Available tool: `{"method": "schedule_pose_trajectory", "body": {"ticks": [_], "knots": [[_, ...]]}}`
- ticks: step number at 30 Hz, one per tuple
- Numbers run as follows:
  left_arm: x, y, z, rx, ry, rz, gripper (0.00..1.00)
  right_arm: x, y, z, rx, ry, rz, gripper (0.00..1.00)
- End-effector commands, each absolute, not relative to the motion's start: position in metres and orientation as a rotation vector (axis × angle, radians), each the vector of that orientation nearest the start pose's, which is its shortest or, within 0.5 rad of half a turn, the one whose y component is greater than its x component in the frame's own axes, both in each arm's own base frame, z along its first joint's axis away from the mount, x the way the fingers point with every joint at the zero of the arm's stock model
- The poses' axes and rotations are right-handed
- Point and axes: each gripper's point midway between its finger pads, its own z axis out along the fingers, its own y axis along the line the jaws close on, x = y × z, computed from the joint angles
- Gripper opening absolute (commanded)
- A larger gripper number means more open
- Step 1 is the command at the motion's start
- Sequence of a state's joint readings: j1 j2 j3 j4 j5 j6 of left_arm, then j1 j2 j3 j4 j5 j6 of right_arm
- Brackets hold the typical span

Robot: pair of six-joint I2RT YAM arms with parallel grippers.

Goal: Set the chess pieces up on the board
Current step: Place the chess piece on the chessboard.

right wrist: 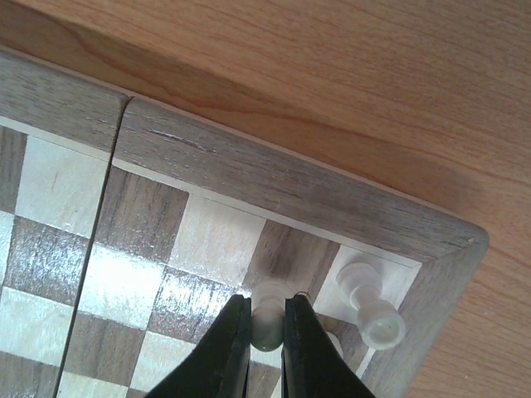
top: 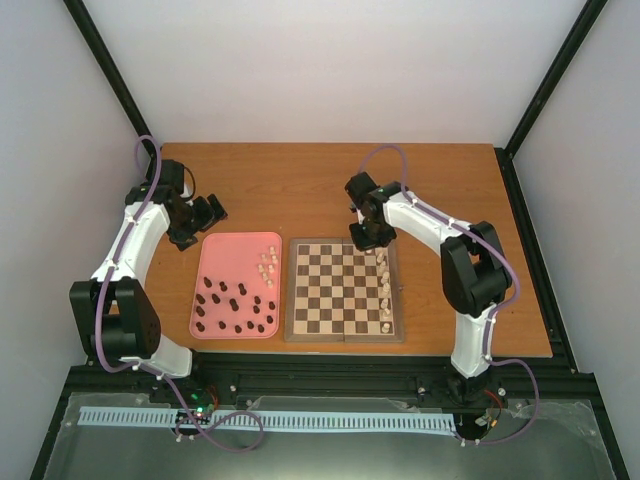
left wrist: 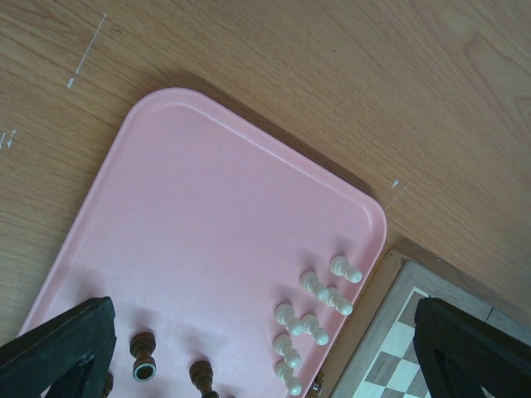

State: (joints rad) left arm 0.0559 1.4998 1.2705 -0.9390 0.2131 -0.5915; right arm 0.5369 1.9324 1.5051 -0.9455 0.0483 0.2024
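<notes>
The wooden chessboard [top: 345, 290] lies in the middle of the table, with several cream-white pieces [top: 385, 285] along its right edge. My right gripper [right wrist: 267, 319] is shut on a cream-white pawn [right wrist: 267, 313] and holds it over a dark square at the board's far right corner [top: 372, 236]. A white rook [right wrist: 371, 304] stands on the corner square beside it. My left gripper [top: 205, 213] is open and empty above the far edge of the pink tray [left wrist: 207, 215], where several white pieces [left wrist: 314, 319] and dark pieces [left wrist: 143, 358] lie.
The pink tray [top: 210, 255] sits just left of the board and holds several dark pieces [top: 235, 305]. The board's corner [left wrist: 398, 332] shows at the lower right of the left wrist view. Bare wooden table [top: 290, 190] lies beyond both.
</notes>
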Motion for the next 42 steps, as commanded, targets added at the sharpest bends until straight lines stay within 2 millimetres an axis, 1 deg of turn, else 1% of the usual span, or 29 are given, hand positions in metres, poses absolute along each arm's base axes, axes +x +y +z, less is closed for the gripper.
{"method": "schedule_pose_trajectory", "body": {"ticks": [1,12,17,20,23,28,35,37,42], "knots": [[0.355,-0.017,0.165,-0.789,2.627,-0.439,1.00,0.362,0.199,0.062,-0.468,2.905,0.025,0.03],[0.356,-0.017,0.163,-0.790,2.632,-0.437,1.00,0.365,0.190,0.055,-0.447,2.910,-0.032,0.04],[0.355,-0.017,0.162,-0.791,2.632,-0.437,1.00,0.363,0.191,0.055,-0.452,2.909,-0.016,0.09],[0.355,-0.017,0.161,-0.794,2.634,-0.439,1.00,0.364,0.193,0.056,-0.447,2.900,0.001,0.11],[0.355,-0.017,0.162,-0.789,2.633,-0.439,1.00,0.364,0.194,0.057,-0.448,2.900,0.014,0.16],[0.355,-0.017,0.162,-0.785,2.633,-0.439,1.00,0.363,0.196,0.057,-0.450,2.902,0.031,0.19],[0.354,-0.018,0.162,-0.780,2.634,-0.440,1.00,0.362,0.198,0.066,-0.453,2.886,0.058,0.21],[0.355,-0.018,0.162,-0.779,2.633,-0.440,1.00,0.363,0.198,0.069,-0.450,2.878,0.063,0.23],[0.355,-0.018,0.163,-0.774,2.632,-0.441,1.00,0.370,0.201,0.084,-0.436,2.846,0.070,0.26]]}}
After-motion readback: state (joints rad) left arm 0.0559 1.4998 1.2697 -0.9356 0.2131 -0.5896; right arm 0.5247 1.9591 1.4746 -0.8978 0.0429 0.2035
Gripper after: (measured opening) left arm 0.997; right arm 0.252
